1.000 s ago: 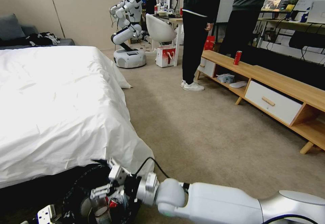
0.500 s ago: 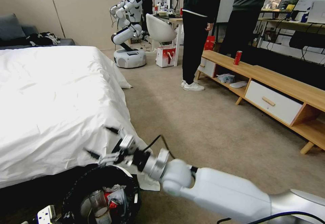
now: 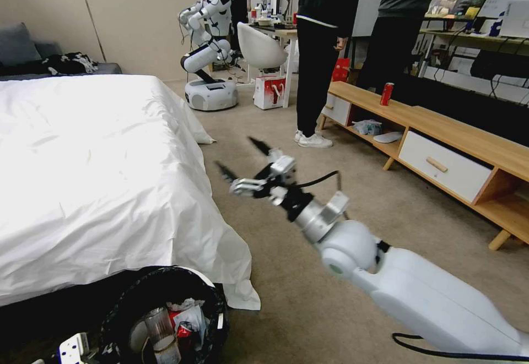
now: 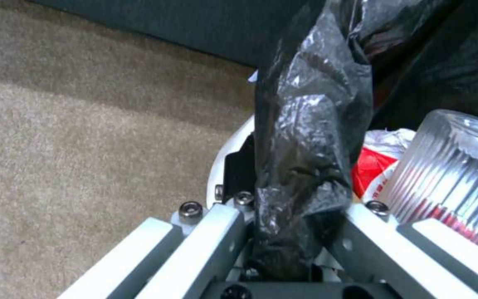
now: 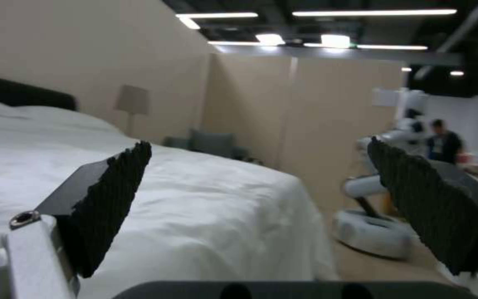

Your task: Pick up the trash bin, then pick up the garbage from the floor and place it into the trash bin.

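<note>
While I hold the trash bin (image 3: 165,314) low at the near left, beside the foot of the bed (image 3: 99,177), my left end effector (image 4: 283,232) is clamped on its rim, with a fold of the crinkled black liner bag (image 4: 311,137) pinched between the two pale fingers (image 4: 206,245). The left wrist view shows the bin's white rim just behind that fold, and tan carpet (image 3: 330,204) beyond it. Inside the bin lies the garbage (image 3: 184,320): a ribbed clear bottle (image 4: 449,174) stands against a red-and-white packet (image 4: 374,166), with crumpled white tissue around them.

My right end effector (image 3: 245,160) is raised over the open carpet, to the right of the bed's corner and well apart from the bin. Its two dark, ridged fingers (image 5: 117,195) are spread wide and hold nothing; between them the right wrist view looks across the white bedsheet toward a beige wall.

Farther off on the right, a low wooden cabinet (image 3: 441,132) runs along the wall, with an upright red can (image 3: 387,93) standing on its top.
</note>
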Robot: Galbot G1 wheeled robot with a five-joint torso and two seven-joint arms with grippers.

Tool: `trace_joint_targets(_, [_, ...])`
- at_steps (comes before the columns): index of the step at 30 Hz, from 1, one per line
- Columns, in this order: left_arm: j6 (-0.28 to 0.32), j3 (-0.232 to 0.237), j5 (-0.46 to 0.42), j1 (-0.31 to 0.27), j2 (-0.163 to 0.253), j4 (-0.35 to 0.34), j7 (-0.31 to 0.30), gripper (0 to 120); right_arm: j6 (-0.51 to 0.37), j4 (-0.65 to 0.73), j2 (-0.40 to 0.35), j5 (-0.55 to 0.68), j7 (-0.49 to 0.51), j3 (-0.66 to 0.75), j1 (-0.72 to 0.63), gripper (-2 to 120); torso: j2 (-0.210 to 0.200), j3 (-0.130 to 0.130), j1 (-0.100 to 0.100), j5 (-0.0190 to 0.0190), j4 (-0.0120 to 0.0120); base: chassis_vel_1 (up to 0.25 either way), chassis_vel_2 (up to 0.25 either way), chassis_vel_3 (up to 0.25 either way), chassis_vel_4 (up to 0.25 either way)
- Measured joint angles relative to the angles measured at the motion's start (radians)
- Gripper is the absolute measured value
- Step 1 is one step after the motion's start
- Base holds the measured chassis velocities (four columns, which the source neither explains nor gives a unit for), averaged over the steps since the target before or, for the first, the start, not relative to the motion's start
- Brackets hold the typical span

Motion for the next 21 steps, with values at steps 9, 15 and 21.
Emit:
trace_joint_targets(9, [0.000, -0.012, 0.007, 0.015, -0.010, -0.012, 0.012, 0, -0.057, 0.026, -0.063, -0.029, 0.086, 0.206, -0.146, 100, 0.000, 0.000, 0.000, 0.0000, 0.0002, 0.000, 0.000, 0.000, 0.000])
trace_joint_targets(15, [0.000, -0.018, 0.017, 0.033, -0.017, -0.026, 0.018, 0, -0.139, 0.070, -0.062, -0.093, 0.176, 0.502, -0.370, 100, 0.000, 0.000, 0.000, 0.0002, -0.0001, 0.000, 0.000, 0.000, 0.000])
trace_joint_targets(21, [-0.001, -0.019, 0.040, 0.035, -0.025, -0.031, 0.029, 0, -0.218, 0.140, -0.020, -0.154, 0.245, 0.691, -0.525, 100, 0.000, 0.000, 0.000, 0.0000, 0.0000, 0.000, 0.000, 0.000, 0.000])
